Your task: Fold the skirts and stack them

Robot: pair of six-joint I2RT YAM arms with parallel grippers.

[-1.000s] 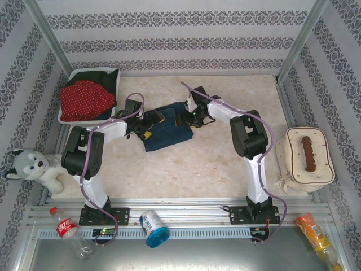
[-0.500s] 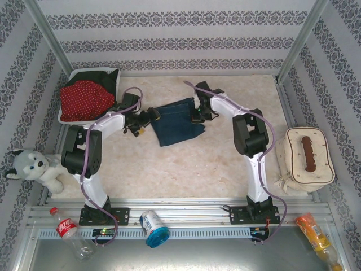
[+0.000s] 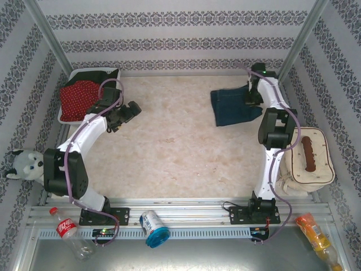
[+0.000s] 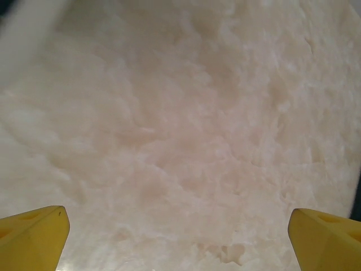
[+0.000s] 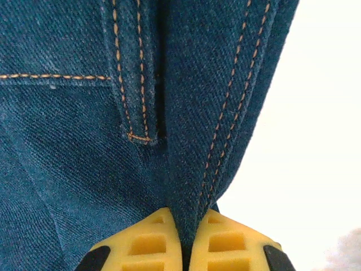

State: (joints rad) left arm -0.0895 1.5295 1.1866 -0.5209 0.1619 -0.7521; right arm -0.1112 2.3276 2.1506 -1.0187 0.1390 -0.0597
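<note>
The right arm is stretching along the table's [image 3: 180, 152] right side toward the far corner. Its gripper [image 3: 249, 97] is pinching shut on a seamed edge of the dark blue denim skirt [image 3: 230, 107], which is lying at the far right. The left arm is reaching far left, its gripper [image 3: 134, 109] hanging wide apart above bare tabletop, near the white basket [image 3: 60, 114] holding the red polka-dot skirt [image 3: 82, 99].
</note>
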